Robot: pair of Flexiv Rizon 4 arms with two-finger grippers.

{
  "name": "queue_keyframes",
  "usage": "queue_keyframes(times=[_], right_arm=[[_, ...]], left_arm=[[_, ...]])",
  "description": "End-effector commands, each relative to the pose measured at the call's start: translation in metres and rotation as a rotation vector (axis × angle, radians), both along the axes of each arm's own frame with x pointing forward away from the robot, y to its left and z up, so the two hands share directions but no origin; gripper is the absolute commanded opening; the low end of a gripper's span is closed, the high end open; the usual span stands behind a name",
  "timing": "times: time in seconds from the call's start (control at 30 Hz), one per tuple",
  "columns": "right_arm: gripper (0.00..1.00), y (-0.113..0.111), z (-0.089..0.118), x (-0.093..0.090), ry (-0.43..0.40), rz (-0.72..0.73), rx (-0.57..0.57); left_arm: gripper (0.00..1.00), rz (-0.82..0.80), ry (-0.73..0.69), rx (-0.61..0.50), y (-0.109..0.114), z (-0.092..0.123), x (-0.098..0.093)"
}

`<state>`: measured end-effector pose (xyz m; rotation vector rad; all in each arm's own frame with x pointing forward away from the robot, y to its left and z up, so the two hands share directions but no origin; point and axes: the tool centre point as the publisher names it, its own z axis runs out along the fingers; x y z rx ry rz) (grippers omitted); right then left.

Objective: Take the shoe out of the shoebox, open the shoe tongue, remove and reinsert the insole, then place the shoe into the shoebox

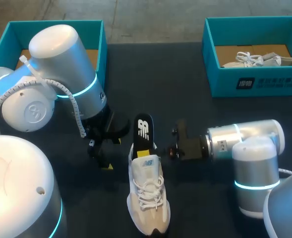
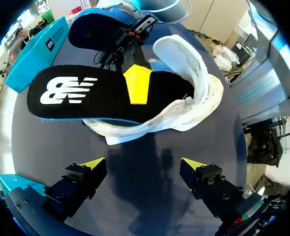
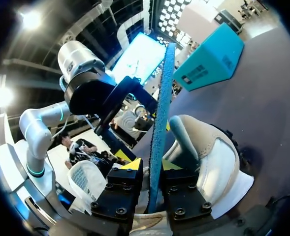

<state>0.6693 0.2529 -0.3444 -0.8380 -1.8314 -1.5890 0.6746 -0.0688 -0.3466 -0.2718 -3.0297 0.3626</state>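
Over the shoe (image 1: 148, 198), our right gripper (image 3: 151, 165) pinches the insole (image 1: 144, 130) (half out, we judge); left gripper (image 2: 144, 164) gapes wide. Next: reseat it flat.

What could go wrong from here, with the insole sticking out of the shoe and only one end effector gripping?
1. The shoe lies unheld on the table. The left end effector hangs open beside it, so moving the insole may drag or tip the shoe.
2. The right end effector pinches the insole with narrow fingertips only, and the insole's long free end sticks out past the heel. It could bend or slip out of the grip.
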Motion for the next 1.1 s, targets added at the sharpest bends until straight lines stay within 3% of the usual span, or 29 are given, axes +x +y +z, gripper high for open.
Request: queue_keyframes(times=[0.03,0.2,0.6,0.8,0.87,0.93,1.1], right_arm=[[0.20,0.000,0.003,-0.001,-0.016,-0.026,0.001],[0.11,0.000,0.009,-0.001,-0.056,-0.051,0.013],[0.21,0.000,0.025,0.005,-0.126,-0.071,0.032],[0.19,-0.002,0.028,0.015,-0.141,-0.091,0.058],[0.13,-0.002,0.027,0.017,-0.142,-0.106,0.073],[0.00,-0.004,0.025,0.019,-0.135,-0.120,0.085],[0.00,-0.005,0.018,0.020,-0.085,-0.133,0.098]], left_arm=[[1.00,0.000,-0.001,0.002,0.000,0.000,0.000],[1.00,0.000,-0.001,0.002,0.000,0.000,0.000],[1.00,0.000,-0.001,0.002,0.000,0.000,0.000],[1.00,0.000,-0.001,0.002,0.000,0.000,0.000],[1.00,0.000,-0.001,0.002,0.000,0.000,0.000],[1.00,0.000,-0.001,0.002,0.000,0.000,0.000],[1.00,0.000,-0.001,0.002,0.000,0.000,0.000]])
